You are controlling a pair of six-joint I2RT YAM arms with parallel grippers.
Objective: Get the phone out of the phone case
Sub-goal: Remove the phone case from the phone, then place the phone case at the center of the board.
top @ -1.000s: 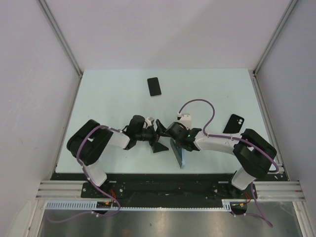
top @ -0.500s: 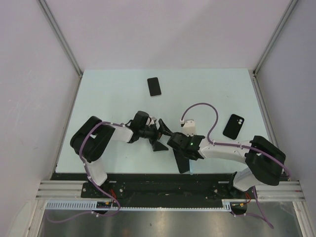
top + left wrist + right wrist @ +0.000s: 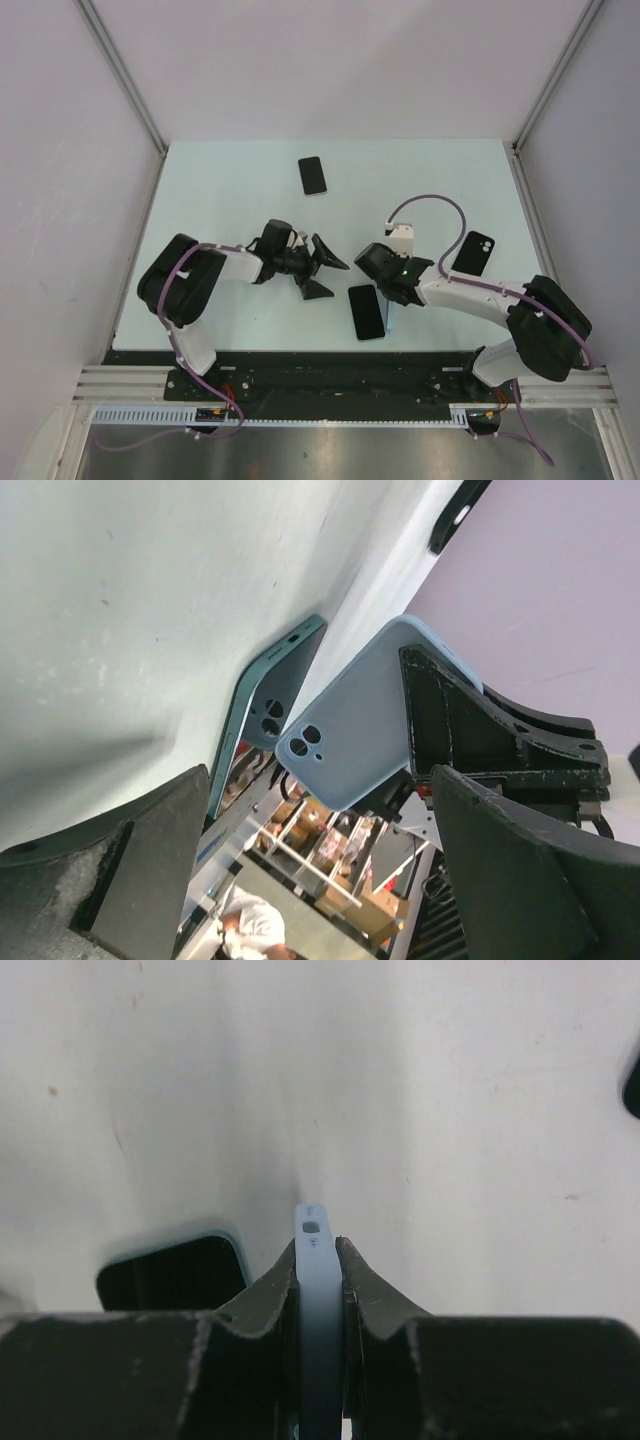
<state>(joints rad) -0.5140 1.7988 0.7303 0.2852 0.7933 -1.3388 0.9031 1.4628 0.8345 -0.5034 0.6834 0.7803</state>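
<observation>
Clamping a pale blue silicone phone case (image 3: 312,1226) edge-on, the right gripper (image 3: 318,1252) sits just right of centre; left gripper (image 3: 336,280) gapes wide; teal-edged dark phone (image 3: 367,312) lies flat, lower centre.

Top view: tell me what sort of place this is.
Likely a robot test cell: a table boxed in by white panels, left arm and right arm bolted at its near edge, a loose phone as prop.

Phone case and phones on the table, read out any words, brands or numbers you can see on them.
No readable text on any of them: the blue phone case in the right fingers shows only camera cutouts, the phone beside it and the far phone show blank dark screens.
</observation>
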